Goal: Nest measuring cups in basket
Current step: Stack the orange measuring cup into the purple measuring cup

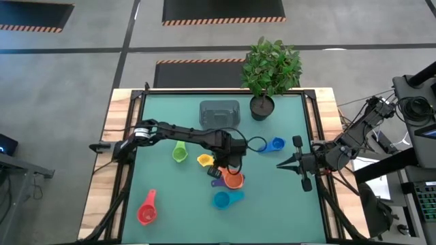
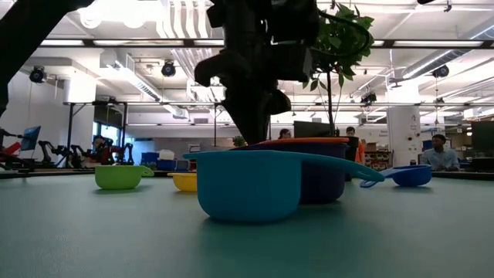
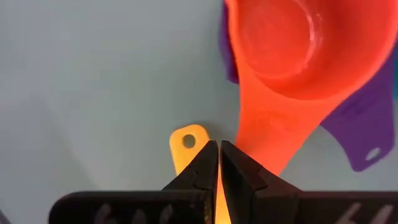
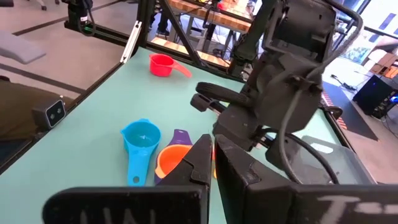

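Observation:
An orange cup point(image 1: 234, 179) sits nested in a purple cup point(image 1: 217, 181) at mid-table; both also show in the left wrist view point(image 3: 292, 43), point(image 3: 367, 124). Around them on the table stand a yellow cup point(image 1: 204, 160), a green cup point(image 1: 180, 152), a blue cup point(image 1: 225, 199), a second blue cup point(image 1: 272, 144) and a red cup point(image 1: 147, 207). The grey basket point(image 1: 219, 112) stands at the far side. My left gripper point(image 3: 219, 160) is shut, just beside the end of the orange cup's handle point(image 3: 273, 149). My right gripper point(image 1: 283, 165) is shut, at the right, touching nothing. My left gripper's shut fingertips point(image 3: 239, 163) stand at the free end of the orange cup's handle, with the yellow cup's handle point(image 3: 186, 142) showing just beyond them. The fingers hide the place where they meet, so I cannot tell whether they touch the handle.
A potted leafy plant point(image 1: 270, 71) stands at the far edge, right of the basket. The green mat has bare room at the near right and far left. People show in the room beyond the table in the low view point(image 2: 440, 154).

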